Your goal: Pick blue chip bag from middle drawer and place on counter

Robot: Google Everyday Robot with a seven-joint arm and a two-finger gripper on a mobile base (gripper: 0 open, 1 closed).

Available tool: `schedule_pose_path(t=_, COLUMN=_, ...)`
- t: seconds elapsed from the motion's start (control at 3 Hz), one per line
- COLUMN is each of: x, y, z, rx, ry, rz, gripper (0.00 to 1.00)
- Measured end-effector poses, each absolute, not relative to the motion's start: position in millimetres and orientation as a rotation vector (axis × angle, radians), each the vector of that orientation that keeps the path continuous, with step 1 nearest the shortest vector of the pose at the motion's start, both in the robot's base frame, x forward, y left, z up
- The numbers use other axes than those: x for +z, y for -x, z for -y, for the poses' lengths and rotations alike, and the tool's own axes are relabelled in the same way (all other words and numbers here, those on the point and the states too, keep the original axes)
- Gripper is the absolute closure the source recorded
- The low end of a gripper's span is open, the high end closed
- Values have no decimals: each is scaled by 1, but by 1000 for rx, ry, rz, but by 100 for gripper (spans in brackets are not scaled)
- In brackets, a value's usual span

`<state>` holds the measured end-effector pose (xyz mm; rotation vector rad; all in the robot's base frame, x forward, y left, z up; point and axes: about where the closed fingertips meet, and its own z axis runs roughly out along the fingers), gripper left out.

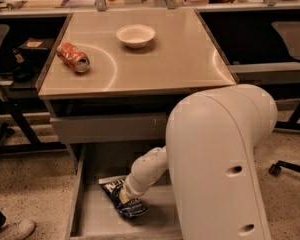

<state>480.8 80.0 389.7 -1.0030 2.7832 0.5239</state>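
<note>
Jaws at blue chip bag [130,208], in middle drawer [96,220].

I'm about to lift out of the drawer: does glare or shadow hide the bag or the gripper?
Camera view: the middle drawer lies dim under the counter, yet the blue chip bag reads clearly, with the gripper down on it. Camera view: glare shows only as pale arcs on the counter; the arm hides the drawer's right side.

Hand [124,197] on dk-blue bag [132,209] w/ white lettering in grey drawer [97,218], beige counter [175,59], orange can [73,57]
</note>
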Motion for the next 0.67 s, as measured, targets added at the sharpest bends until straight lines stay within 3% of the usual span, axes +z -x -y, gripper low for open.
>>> schedule_pose_path(t=0.67, x=451, y=-480, z=-42, rx=456, ry=994, rz=-2764, gripper=100)
